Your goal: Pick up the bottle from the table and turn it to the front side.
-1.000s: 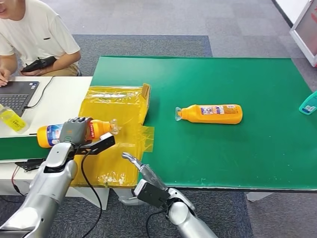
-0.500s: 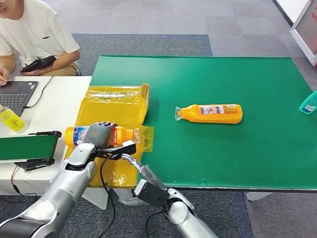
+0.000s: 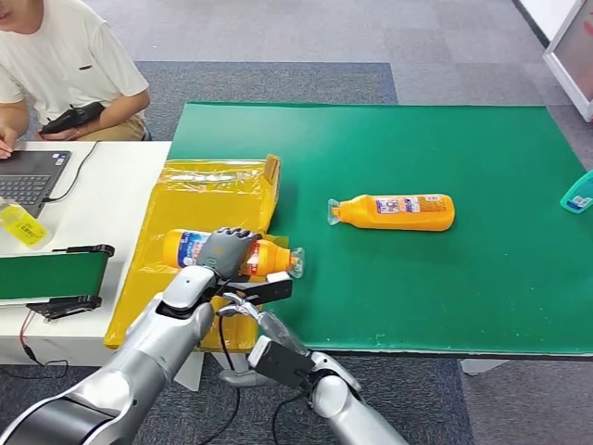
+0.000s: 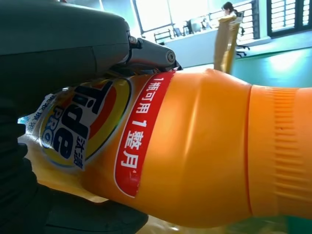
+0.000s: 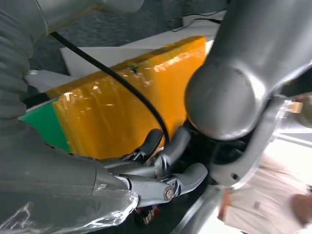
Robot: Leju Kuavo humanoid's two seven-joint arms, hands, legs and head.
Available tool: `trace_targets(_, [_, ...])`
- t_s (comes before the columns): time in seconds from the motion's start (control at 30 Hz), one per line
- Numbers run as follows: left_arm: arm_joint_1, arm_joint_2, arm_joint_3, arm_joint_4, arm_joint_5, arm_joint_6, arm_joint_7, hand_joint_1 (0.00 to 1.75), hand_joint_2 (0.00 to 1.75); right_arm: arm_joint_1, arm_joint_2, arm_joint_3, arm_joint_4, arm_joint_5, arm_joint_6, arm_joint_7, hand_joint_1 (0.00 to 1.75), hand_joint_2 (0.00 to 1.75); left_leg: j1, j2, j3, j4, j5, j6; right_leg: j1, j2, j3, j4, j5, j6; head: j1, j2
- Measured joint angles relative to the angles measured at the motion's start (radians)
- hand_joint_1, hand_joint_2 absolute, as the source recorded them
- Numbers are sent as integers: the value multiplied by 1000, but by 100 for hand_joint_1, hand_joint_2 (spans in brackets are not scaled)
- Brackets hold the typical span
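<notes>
My left hand [image 3: 227, 248] grips an orange detergent bottle [image 3: 272, 260] around its middle and holds it level, above the right edge of the yellow taped box [image 3: 209, 190], clear cap toward the green table. The left wrist view has this bottle [image 4: 191, 146] close up, its Tide label and red band facing the camera, dark fingers [image 4: 55, 39] over its top. A second orange bottle [image 3: 395, 212] lies on its side mid-table, cap to the left. My right hand [image 3: 255, 320] hovers low at the table's near edge under the left forearm, fingers [image 5: 158, 165] apart and holding nothing.
The green table [image 3: 420, 297] spreads wide around the lying bottle. A person [image 3: 63, 65] sits at the far left by a laptop [image 3: 28, 176] on a white desk. A small green belt unit [image 3: 49, 275] stands left of the box. A teal object [image 3: 579, 193] lies at the table's right edge.
My left hand has carried the held bottle to the right, from over the white desk to the box's right edge near the green table. The right hand has barely moved.
</notes>
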Motion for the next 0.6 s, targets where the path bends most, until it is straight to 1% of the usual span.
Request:
trace_targets(0.03, [0, -5, -7, 3, 8, 0, -1, 125, 175, -1, 0, 2, 5, 0, -1, 1, 0, 175, 0, 0, 0, 0, 0, 0, 0, 0, 0, 0, 0, 0, 0, 0])
trace_targets(0.07, [0, -10, -12, 6, 12, 0, -1, 125, 175, -2, 0, 4, 9, -1, -3, 1, 0, 175, 0, 0, 0, 0, 0, 0, 0, 0, 0, 0, 0, 0, 0, 0])
trace_targets(0.1, [0, -13, -17, 8, 16, -1, -2, 137, 175, -3, 0, 5, 12, -2, -4, 1, 0, 175, 0, 0, 0, 0, 0, 0, 0, 0, 0, 0, 0, 0, 0, 0])
trace_targets(0.13, [0, -16, -20, 11, 19, -2, -1, 161, 175, -3, 0, 6, 15, -3, -5, 1, 0, 175, 0, 0, 0, 0, 0, 0, 0, 0, 0, 0, 0, 0, 0, 0])
trace_targets(0.17, [0, -18, -23, 13, 21, -3, -1, 175, 175, -4, 0, 7, 18, -4, -6, 1, 0, 175, 0, 0, 0, 0, 0, 0, 0, 0, 0, 0, 0, 0, 0, 0])
trace_targets(0.23, [0, -19, -29, 18, 28, -5, 3, 175, 175, -4, 0, 7, 22, -7, -6, 0, 0, 175, 0, 0, 0, 0, 0, 0, 0, 0, -1, 0, 0, 0, 0, 0])
trace_targets(0.27, [0, -19, -32, 21, 30, -5, 7, 144, 175, -4, 0, 7, 24, -10, -6, -1, 0, 175, 0, 0, 0, 0, 0, 0, 0, 0, -1, 0, 0, 0, 0, 0])
trace_targets(0.37, [0, -19, -37, 30, 32, -8, 19, 13, 175, -5, 0, 7, 29, -14, -4, -4, 0, 175, 0, 0, -1, 0, 0, 0, 0, 0, -1, 0, 0, 0, 0, 0])
trace_targets(0.4, [-1, -19, -37, 33, 32, -8, 23, 0, 175, -5, 0, 7, 30, -14, -4, -5, 0, 175, 0, 0, -1, 0, 0, 0, 0, 0, -1, 0, 0, 0, 0, 0])
trace_targets(0.6, [-1, -18, -37, 45, 36, -4, 31, 0, 175, -5, 0, 7, 36, -14, -4, -7, 0, 175, 0, 0, -1, 0, 0, 0, 0, 0, -1, 0, 0, 0, 0, 0])
